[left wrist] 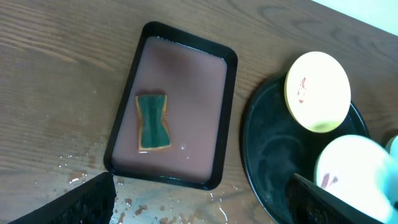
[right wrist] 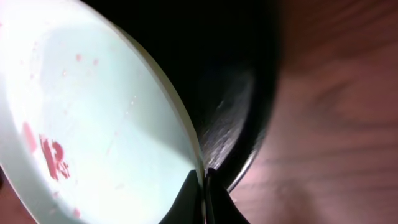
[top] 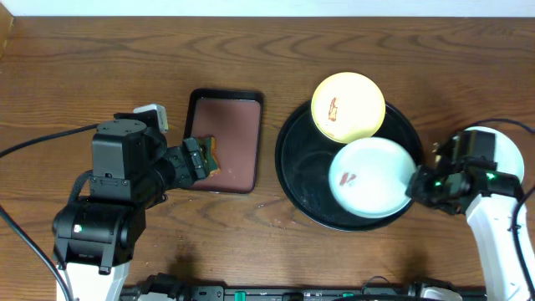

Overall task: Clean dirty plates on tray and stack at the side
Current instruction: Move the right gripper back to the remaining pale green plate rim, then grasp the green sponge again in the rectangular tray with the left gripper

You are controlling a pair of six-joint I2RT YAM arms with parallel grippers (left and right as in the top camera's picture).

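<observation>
Pinching a mint-blue plate (top: 372, 177) by its rim, the right gripper (right wrist: 204, 186) sits at the black tray's (top: 305, 180) edge. The left gripper (left wrist: 202, 205) hangs wide over a sponge (left wrist: 153, 122).

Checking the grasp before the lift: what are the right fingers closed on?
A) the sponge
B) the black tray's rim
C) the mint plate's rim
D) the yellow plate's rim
C: the right wrist view shows the right fingers pinched together on the thin edge of the mint plate, just above the black tray.
</observation>
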